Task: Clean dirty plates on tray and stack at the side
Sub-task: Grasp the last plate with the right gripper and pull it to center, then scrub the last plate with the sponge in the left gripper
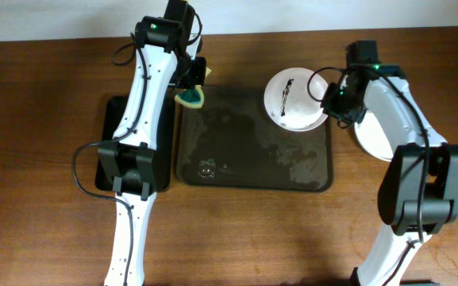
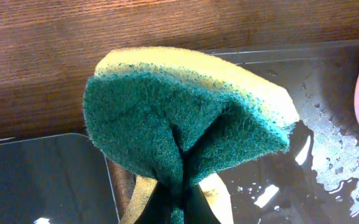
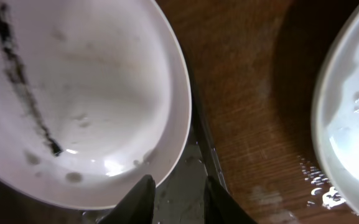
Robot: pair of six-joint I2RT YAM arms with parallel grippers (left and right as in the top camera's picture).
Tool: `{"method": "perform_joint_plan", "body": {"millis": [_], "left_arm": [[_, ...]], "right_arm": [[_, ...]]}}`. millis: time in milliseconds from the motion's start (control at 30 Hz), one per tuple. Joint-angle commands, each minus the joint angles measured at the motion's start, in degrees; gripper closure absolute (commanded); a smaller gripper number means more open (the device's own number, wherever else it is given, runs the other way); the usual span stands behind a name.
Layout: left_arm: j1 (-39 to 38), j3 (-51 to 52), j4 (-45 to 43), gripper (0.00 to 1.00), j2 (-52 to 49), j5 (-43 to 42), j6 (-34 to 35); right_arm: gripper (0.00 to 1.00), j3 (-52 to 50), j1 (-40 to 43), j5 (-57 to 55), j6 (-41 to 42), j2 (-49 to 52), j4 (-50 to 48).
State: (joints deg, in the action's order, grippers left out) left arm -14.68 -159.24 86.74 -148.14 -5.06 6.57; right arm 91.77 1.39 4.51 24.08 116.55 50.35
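Note:
A white plate (image 1: pixel 292 99) with a dark smear lies at the far right corner of the wet dark brown tray (image 1: pixel 244 159). In the right wrist view the plate (image 3: pixel 86 93) shows its smear at the upper left. My right gripper (image 1: pixel 332 102) (image 3: pixel 176 193) is open at the plate's right rim, above the tray's edge (image 3: pixel 204 143). A plain white wet plate (image 1: pixel 371 139) (image 3: pixel 353 124) lies on the table to the right of the tray. My left gripper (image 1: pixel 193 86) (image 2: pixel 179 199) is shut on a green-and-yellow sponge (image 1: pixel 190 97) (image 2: pixel 179 112) over the tray's far left corner.
A smaller black tray (image 1: pixel 109 143) (image 2: pixel 42 180) lies left of the brown tray, under the left arm. Water patches cover the brown tray's floor (image 2: pixel 328 155). The wooden table (image 1: pixel 236 238) surrounds both trays.

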Motion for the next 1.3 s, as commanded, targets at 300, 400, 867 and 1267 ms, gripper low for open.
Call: {"method": "perform_joint_plan", "body": {"millis": [300,400,867,1267], "left_arm": [[-0.2,-1.1,-0.5,1.00,-0.4,0.4,0.7],[-0.2,-1.1,-0.5,1.00,-0.4,0.4,0.7],[-0.2,-1.1,-0.5,1.00,-0.4,0.4,0.7],[-2.7,-1.1,1.8,1.00,-2.1,0.4,0.7]], "right_arm": [[0.96,-6.4,-3.3,-1.0,-1.0,5.2,-2.5],[0.96,-4.9,-6.7,2.8,-1.8,3.1,3.4],[0.52,-4.0,-13.4,4.6,-19.4,2.5,1.9],[0.96,-7.6,-11.8,9.2,-3.9,4.4,-0.7]]}}
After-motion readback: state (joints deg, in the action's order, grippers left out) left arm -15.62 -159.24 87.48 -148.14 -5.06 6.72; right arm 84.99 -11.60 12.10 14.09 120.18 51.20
